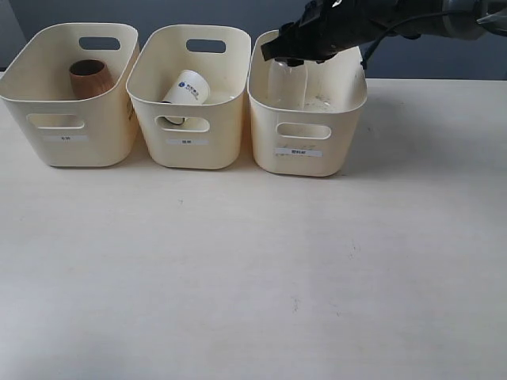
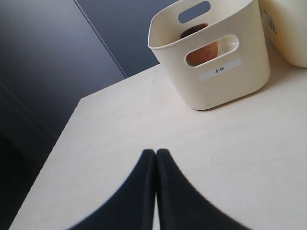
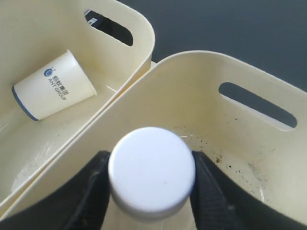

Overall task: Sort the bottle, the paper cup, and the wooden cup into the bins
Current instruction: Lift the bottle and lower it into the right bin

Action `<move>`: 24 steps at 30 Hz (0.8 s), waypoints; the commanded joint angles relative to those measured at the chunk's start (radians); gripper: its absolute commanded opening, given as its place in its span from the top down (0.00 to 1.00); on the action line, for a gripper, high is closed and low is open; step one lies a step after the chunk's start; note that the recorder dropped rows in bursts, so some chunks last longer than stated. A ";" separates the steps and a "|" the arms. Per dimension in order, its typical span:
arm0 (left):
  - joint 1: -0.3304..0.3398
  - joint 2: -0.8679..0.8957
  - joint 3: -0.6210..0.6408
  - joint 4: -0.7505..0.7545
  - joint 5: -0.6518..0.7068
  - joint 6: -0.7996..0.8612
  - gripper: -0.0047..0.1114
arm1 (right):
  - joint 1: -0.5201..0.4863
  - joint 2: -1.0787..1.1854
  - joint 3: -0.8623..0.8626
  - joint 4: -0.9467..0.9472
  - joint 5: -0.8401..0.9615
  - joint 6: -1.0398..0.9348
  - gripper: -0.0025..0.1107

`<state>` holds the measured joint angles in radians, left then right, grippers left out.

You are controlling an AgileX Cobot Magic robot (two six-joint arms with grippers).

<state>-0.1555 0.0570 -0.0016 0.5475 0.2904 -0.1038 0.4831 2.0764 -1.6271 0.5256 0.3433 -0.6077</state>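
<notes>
Three cream bins stand in a row at the back of the table. The brown wooden cup [image 1: 89, 77] [image 2: 203, 51] sits in the left bin [image 1: 71, 134] [image 2: 211, 91]. The white paper cup [image 1: 185, 89] [image 3: 53, 86] lies on its side in the middle bin [image 1: 190, 142] [image 3: 139, 28]. My right gripper [image 1: 287, 57] [image 3: 151, 165] is shut on the white cap [image 3: 151, 170] of the clear bottle [image 1: 287, 81], which hangs upright inside the right bin [image 1: 305, 150] [image 3: 268, 72]. My left gripper [image 2: 156, 153] is shut with nothing in it, low over the table, out of the exterior view.
The pale table [image 1: 253, 277] stretches in front of the bins. A dark wall stands behind them. The table's left edge [image 2: 72, 115] shows in the left wrist view. Dark specks lie on the right bin's floor [image 3: 230, 158].
</notes>
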 commanded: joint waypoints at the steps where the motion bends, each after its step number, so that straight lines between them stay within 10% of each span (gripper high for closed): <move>1: -0.005 -0.003 0.002 -0.004 -0.003 -0.006 0.96 | -0.006 0.011 0.009 0.011 -0.005 -0.008 0.98; 5: -0.005 -0.003 0.002 -0.004 -0.003 -0.006 0.96 | -0.006 0.011 0.008 0.011 0.033 -0.008 0.93; 9: -0.005 -0.003 0.002 -0.004 -0.003 -0.006 0.96 | -0.006 0.011 0.008 0.011 0.054 -0.008 0.67; 24: -0.005 -0.003 0.002 -0.004 -0.003 -0.006 0.96 | -0.006 0.011 0.008 0.011 0.168 -0.011 0.43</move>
<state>-0.1555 0.0570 -0.0016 0.5475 0.2904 -0.1038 0.4831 2.0899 -1.6206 0.5358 0.5012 -0.6166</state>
